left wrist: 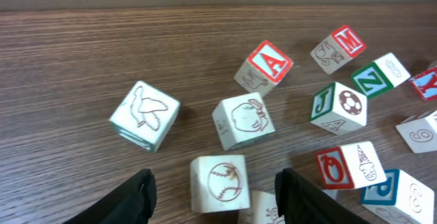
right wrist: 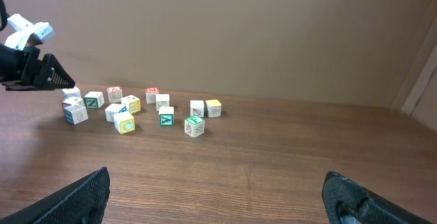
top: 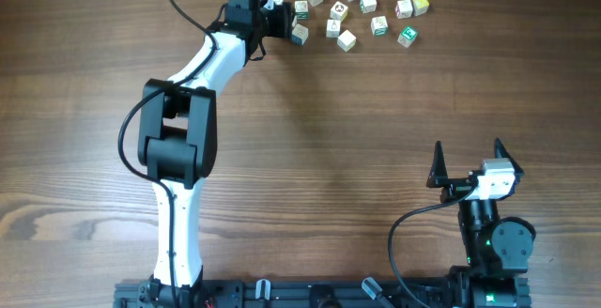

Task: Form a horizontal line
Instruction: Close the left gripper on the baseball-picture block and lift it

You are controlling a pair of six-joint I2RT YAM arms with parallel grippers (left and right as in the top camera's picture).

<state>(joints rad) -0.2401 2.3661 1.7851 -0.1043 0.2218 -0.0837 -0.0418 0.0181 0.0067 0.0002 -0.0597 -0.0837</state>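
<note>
- Wood worktop [top: 94,111] is carrying scattered letter cubes [top: 347,12] at its far edge.
- My left gripper [left wrist: 215,179] is hanging open astride one baseball cube [left wrist: 218,190], not gripping.
- My right gripper [top: 470,162] is sitting wide open, empty.

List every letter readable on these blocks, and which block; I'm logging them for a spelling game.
"A", red: tilted cube
"M", red: far cube
"Z", green: green-edged cube
"J", green: football cube
"O", red: cone cube
Remaining faces: drawings, cut off or blurred; other views too small to read.
</note>
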